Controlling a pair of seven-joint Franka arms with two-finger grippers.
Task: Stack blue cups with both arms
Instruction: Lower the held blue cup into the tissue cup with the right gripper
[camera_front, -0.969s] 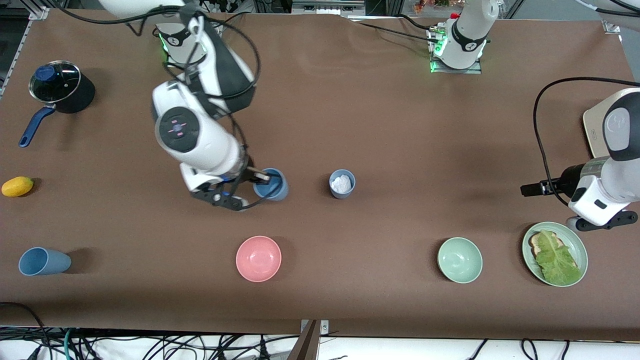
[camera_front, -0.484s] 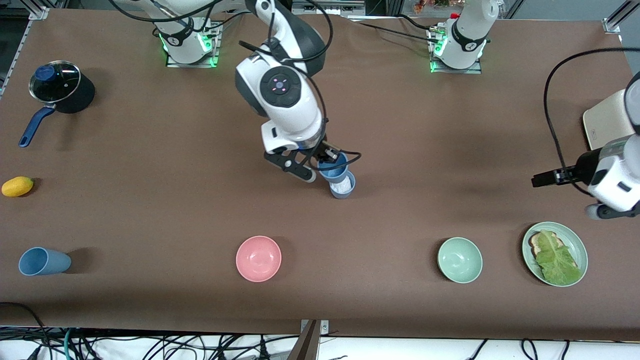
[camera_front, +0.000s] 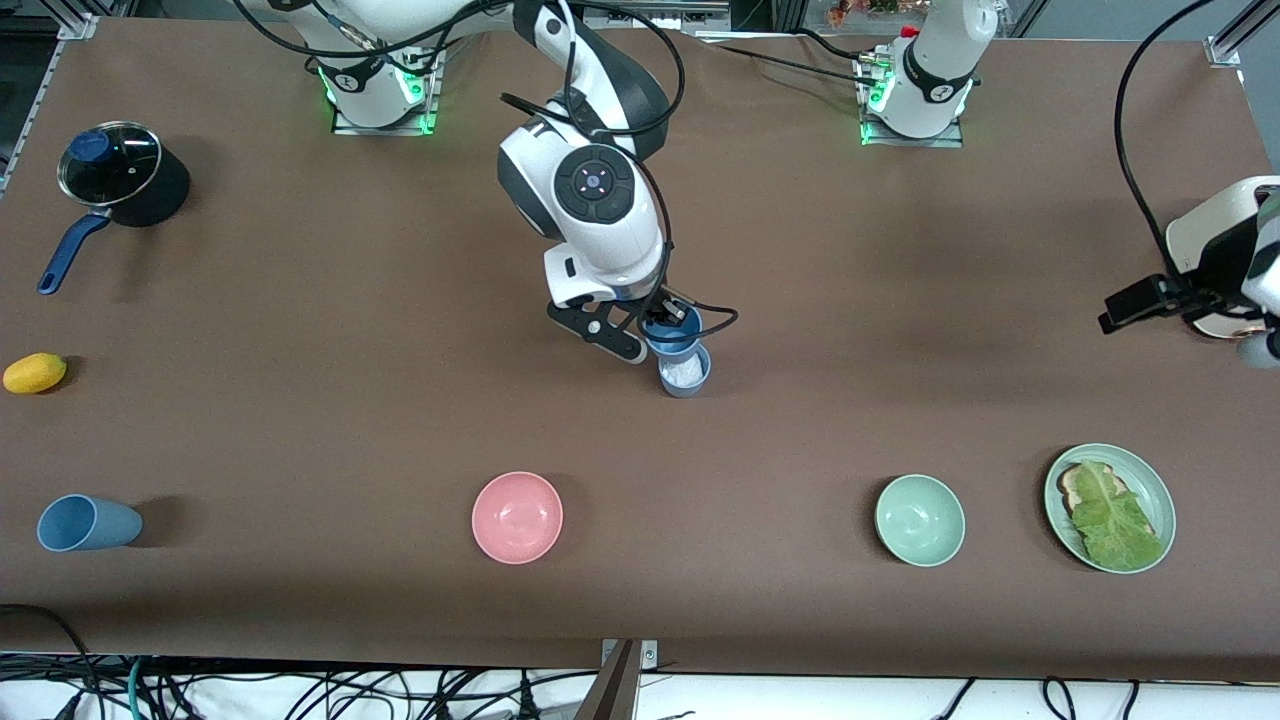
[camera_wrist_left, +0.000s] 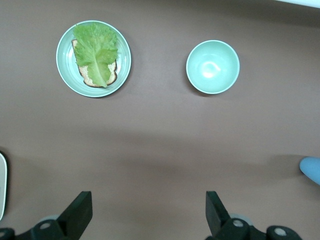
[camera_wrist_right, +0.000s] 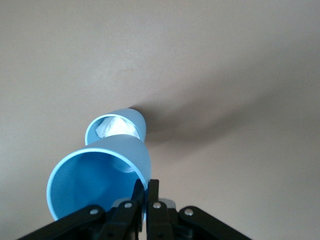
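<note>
My right gripper (camera_front: 668, 322) is shut on the rim of the sky-blue cup (camera_front: 670, 336) and holds it tilted, just above the grey-blue cup (camera_front: 688, 376). That cup stands upright mid-table with crumpled white paper inside. In the right wrist view the fingers (camera_wrist_right: 138, 196) pinch the wall of the sky-blue cup (camera_wrist_right: 95, 180), with the grey-blue cup (camera_wrist_right: 118, 129) right beneath its base. I cannot tell whether the two cups touch. My left gripper (camera_front: 1125, 310) is open and empty, high over the left arm's end of the table. Its fingers (camera_wrist_left: 79, 214) are spread wide.
A third blue cup (camera_front: 88, 522) stands upright at the right arm's end, near the front camera. The pink bowl (camera_front: 517, 517), pale green bowl (camera_front: 920, 520) and lettuce plate (camera_front: 1155, 500) stand nearer the camera. A lidded pot (camera_front: 120, 175), yellow fruit (camera_front: 35, 372) and white board (camera_front: 1200, 235) lie at the ends.
My right gripper carried the sky-blue cup from the table toward the left arm's end, to above the grey-blue cup. My left arm drew back toward its end of the table.
</note>
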